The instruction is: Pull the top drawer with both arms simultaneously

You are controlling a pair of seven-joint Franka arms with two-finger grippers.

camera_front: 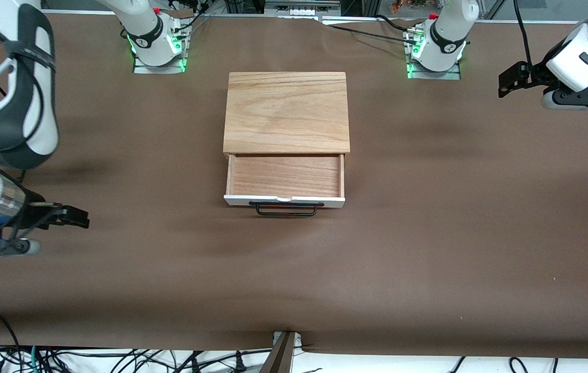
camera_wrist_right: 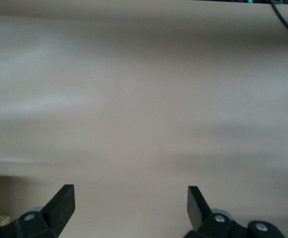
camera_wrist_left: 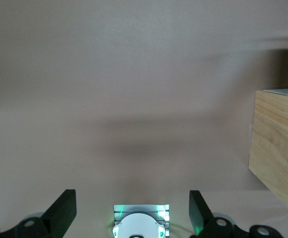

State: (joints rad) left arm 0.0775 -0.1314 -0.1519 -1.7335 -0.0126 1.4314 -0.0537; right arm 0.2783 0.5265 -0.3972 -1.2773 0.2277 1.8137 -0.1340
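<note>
White-fronted top drawer (camera_front: 284, 178) (pulled out) sits between 2 wide-apart, empty grippers: left (camera_front: 511, 77), right (camera_front: 73, 216).

Table (camera_front: 428, 248), brown covering, is carrying one wooden box (camera_front: 287, 111) at its middle. The box's top drawer (camera_front: 285, 178) is standing open, its inside bare.

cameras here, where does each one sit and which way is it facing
Front view: high across the table, facing the bases; shows the box with the open top drawer, both arms, the left gripper and right gripper over bare table.
Left wrist view: on the left wrist, looking down at the table; shows the open left gripper and that arm's base.
Right wrist view: on the right wrist, looking down at bare table; shows the open right gripper.
Shared: front and left wrist views both show the box.
</note>
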